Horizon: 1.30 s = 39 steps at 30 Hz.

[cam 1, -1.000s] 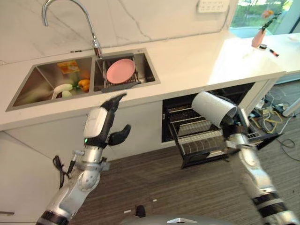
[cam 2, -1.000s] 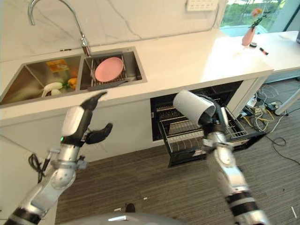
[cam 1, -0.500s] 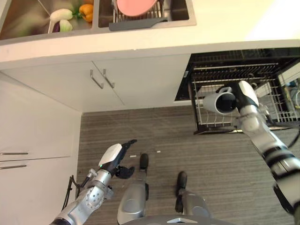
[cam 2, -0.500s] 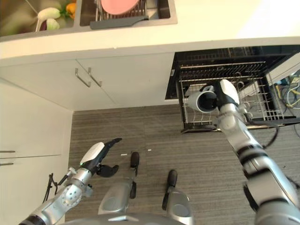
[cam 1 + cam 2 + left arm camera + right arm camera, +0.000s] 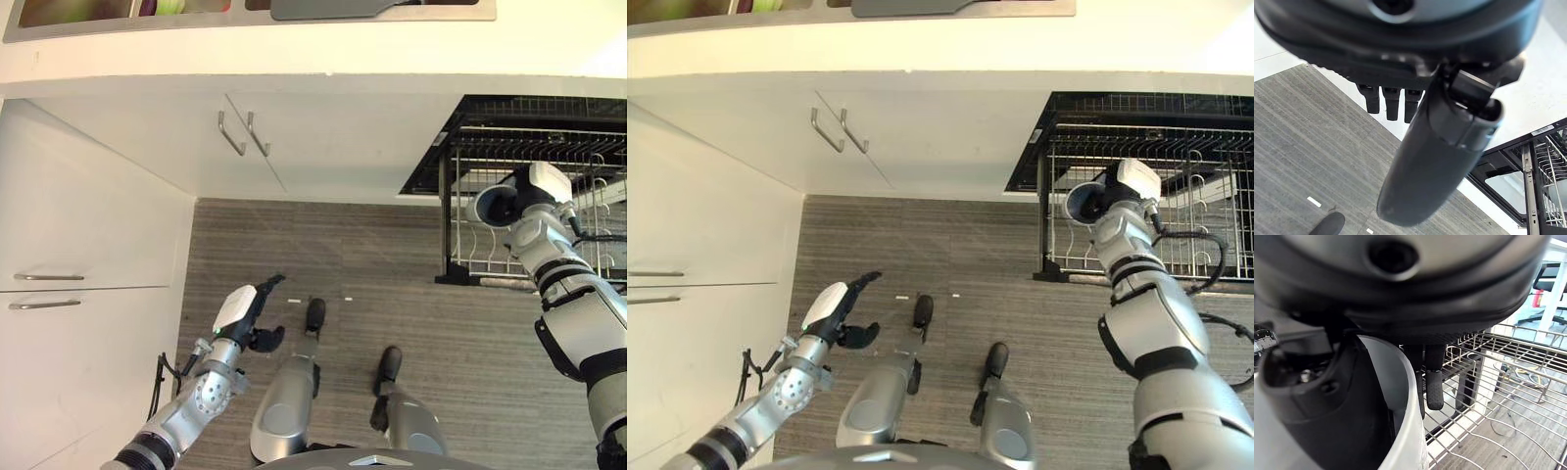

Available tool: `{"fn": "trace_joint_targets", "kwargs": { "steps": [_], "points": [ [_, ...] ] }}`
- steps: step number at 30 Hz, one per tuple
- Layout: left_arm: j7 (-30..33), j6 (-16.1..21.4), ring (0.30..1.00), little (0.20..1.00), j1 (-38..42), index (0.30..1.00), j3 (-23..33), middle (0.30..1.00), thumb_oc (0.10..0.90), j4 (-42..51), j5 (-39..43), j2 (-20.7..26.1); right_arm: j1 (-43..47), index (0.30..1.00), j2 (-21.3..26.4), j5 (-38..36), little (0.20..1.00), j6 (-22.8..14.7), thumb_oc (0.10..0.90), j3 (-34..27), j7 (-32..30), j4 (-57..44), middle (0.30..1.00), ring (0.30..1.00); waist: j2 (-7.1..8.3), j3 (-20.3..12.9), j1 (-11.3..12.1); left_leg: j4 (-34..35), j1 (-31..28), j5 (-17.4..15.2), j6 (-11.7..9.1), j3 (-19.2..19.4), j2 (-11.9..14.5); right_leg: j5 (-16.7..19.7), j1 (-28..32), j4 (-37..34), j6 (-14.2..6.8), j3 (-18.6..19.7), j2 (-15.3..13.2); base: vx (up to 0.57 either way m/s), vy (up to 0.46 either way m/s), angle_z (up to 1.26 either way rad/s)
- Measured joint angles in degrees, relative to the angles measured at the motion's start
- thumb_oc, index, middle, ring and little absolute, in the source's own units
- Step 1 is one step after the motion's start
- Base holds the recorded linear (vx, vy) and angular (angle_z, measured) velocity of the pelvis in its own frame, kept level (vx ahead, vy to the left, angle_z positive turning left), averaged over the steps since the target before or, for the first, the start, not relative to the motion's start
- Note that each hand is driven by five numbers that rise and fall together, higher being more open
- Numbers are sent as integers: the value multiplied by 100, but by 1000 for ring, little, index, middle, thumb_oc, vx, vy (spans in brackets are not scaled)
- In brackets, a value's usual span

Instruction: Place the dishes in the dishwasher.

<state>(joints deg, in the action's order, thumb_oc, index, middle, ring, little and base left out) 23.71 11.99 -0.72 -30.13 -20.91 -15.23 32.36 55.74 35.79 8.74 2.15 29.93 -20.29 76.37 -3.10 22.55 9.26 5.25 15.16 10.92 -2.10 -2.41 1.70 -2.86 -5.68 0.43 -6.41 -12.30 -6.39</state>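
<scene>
The right hand [image 5: 545, 189] pinches a white mug [image 5: 493, 206] by its wall, thumb inside the mouth, holding it just over the near left corner of the dishwasher rack [image 5: 588, 166]. To seat it well, I judge it should be lowered mouth-down between the rack's wires before release. The left hand [image 5: 247, 311] hangs open, well away from the rack.

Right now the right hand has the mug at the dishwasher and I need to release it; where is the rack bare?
The rack looks bare wire right of the right hand and mug, out to the far rim. It is tight at the near corner post. The left hand hangs over the floor.
</scene>
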Motion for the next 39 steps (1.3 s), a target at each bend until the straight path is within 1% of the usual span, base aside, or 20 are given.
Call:
{"fn": "trace_joint_targets", "kwargs": {
  "steps": [6,9,13,18,20,21,22,23,24,25,26,27,28,29,30,31,33,34,37,39],
  "points": [
    [17,-2,900,900,138,900,2,900,800,-111,115,-24,14,900,-93,-111,900,-1,800,-11,2,-59,900,900,-3,-2,-44,0,-11,-1,-1,5,7,5,3,0,3,11,-17,6,17,-1],
    [-2,-3,900,900,204,900,-1,900,800,-127,117,-30,77,900,-86,-447,900,-32,800,-161,10,-261,900,900,7,-7,-79,0,-100,-1,-1,69,7,10,42,14,6,75,-35,14,23,-9],
    [-114,-12,900,900,203,900,1,900,800,-135,118,-23,158,900,-33,-492,900,-42,800,-160,117,-544,900,900,25,-12,-140,0,-255,-2,-1,185,16,17,141,33,6,175,-42,13,12,-14],
    [-267,-15,900,900,129,900,26,900,800,-244,120,-26,187,900,88,-664,900,-76,800,-180,207,-945,900,900,196,-96,-323,1,-516,-71,-25,335,111,32,315,41,21,327,26,35,1,-16],
    [-333,-13,900,900,98,900,144,900,800,-421,117,-163,-359,900,358,-725,900,61,800,-453,224,-2183,900,900,251,-119,-485,1,-587,-106,-27,352,133,38,371,37,13,357,33,62,-6,-11],
    [-356,-77,900,900,-7,900,287,900,800,-586,125,-295,-887,900,561,-736,900,-61,800,-594,222,-3250,900,900,305,-169,-576,2,-643,-116,-35,391,124,37,405,28,14,383,21,107,-14,-12],
    [-389,-89,900,900,-84,900,461,900,800,-814,125,-445,-1866,900,593,-1014,900,-202,800,-1322,244,-4724,900,900,344,-213,-600,2,-739,-142,-42,427,116,36,522,-19,15,413,28,115,-14,-16],
    [-352,-152,900,900,-195,900,527,900,800,-945,188,-511,-2316,900,519,-1139,900,-560,800,-1410,190,-5125,900,900,427,-269,-733,2,-813,-155,-54,450,126,37,600,-65,16,436,27,121,-18,-16],
    [-373,-101,900,900,-151,900,554,900,800,-1246,189,-632,-2838,900,452,-1403,900,-603,800,-1807,314,-5785,900,900,438,-302,-771,3,-872,-210,-103,466,144,35,664,-88,15,461,37,114,-17,16],
    [-378,13,900,900,-95,900,845,900,800,-1932,202,-1086,-4648,900,-124,-1876,900,-876,800,-3206,498,-7502,900,900,413,-382,-704,4,-971,-260,-94,367,102,18,905,-222,30,320,31,88,-18,25],
    [-298,-70,900,900,-129,900,990,900,800,-2253,286,-1318,-5196,900,-392,-2135,900,-1180,800,-3358,517,-7845,900,900,430,-512,-728,5,-992,-287,-73,350,78,-2,953,-256,60,273,19,82,-22,22],
    [-315,-207,900,900,-260,900,1148,900,800,-2740,469,-1543,-5510,900,-680,-2478,900,-1428,800,-3394,610,-7998,900,900,459,-642,-888,5,-1047,-339,-78,393,68,-20,1009,-275,73,305,16,49,-19,18],
    [-631,-289,900,900,-156,900,1762,900,800,-3633,818,-1933,-6209,900,-1393,-2858,900,-1550,800,-3963,785,-8427,900,900,423,-854,-1030,9,-1049,-364,-113,276,-3,-17,1155,-420,77,156,4,62,-44,19],
    [-673,-266,900,900,-93,900,2307,900,800,-4107,1192,-2158,-6416,900,-1803,-3086,900,-1616,800,-4131,740,-8574,900,900,394,-907,-1105,9,-1098,-370,-121,259,-9,-18,1223,-447,77,130,7,33,-47,27],
    [-636,-306,900,900,-57,900,2546,900,800,-4264,1396,-2214,-6470,900,-1927,-3186,900,-1669,800,-4181,705,-8576,900,900,376,-939,-1154,8,-1116,-371,-122,266,-4,-18,1238,-455,78,133,30,37,-54,6],
    [-653,-492,900,900,-27,900,2714,900,800,-4778,1906,-2287,-6618,900,-2003,-3389,900,-1722,800,-4222,698,-8566,900,900,216,-1086,-1249,19,-1096,-420,-192,265,7,-15,1240,-480,83,133,28,23,-40,0],
    [-683,-604,900,900,-143,900,2693,900,800,-4874,2152,-2400,-6744,900,-1921,-3413,900,-1733,800,-4173,684,-8555,900,900,84,-1212,-1253,35,-1078,-435,-207,270,9,-8,1227,-497,81,130,22,20,-24,1],
    [-678,-604,900,900,-306,900,2660,900,800,-4883,2193,-2458,-6785,900,-1762,-3403,900,-1733,800,-4056,694,-8558,900,900,-20,-1298,-1239,36,-1049,-434,-206,265,11,6,1227,-522,83,115,24,49,-62,5],
    [-664,-578,900,900,-440,900,2583,900,800,-4909,2168,-2498,-6738,900,-1538,-3351,900,-1732,800,-3876,750,-8589,900,900,-127,-1414,-1165,37,-1041,-430,-199,204,10,15,1267,-571,85,43,30,43,-62,11],
    [-668,-565,900,900,-519,900,2594,900,800,-4909,2148,-2506,-6464,900,-1367,-3352,900,-1748,800,-3530,778,-8605,900,900,-96,-1475,-1113,8,-1049,-385,-140,183,28,8,1281,-580,94,24,40,31,-56,7]
  ]
}}
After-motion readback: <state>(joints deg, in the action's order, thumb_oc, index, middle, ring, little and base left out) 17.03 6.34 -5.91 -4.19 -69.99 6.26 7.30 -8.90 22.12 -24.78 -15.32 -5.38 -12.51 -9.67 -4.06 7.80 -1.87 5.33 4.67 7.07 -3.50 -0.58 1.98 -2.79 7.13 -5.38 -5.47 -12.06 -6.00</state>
